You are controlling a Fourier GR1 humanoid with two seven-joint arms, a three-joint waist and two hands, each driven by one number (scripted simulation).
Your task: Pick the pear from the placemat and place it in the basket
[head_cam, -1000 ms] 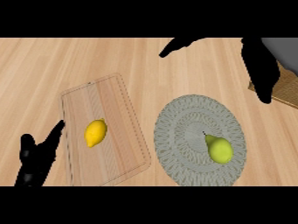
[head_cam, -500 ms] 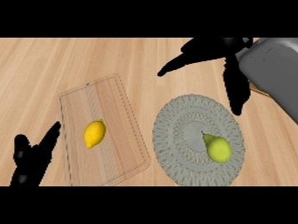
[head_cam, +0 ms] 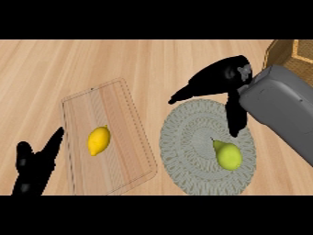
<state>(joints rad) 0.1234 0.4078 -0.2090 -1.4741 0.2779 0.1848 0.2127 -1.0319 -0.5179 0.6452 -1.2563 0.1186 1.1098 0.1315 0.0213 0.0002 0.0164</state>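
The right hand [head_cam: 221,79] comes in from the right on a grey forearm [head_cam: 291,117] that slants down toward the lower right edge. Its fingers are straight and spread, the thumb pointing left, the longer fingers pointing down. The left hand [head_cam: 35,166] rests open at the lower left, fingers up.

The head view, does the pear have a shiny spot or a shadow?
Head view: the green pear looks brighter on its lower bulge, with no sharp glare; no clear shadow shows on the round grey woven placemat; the right hand hangs above.
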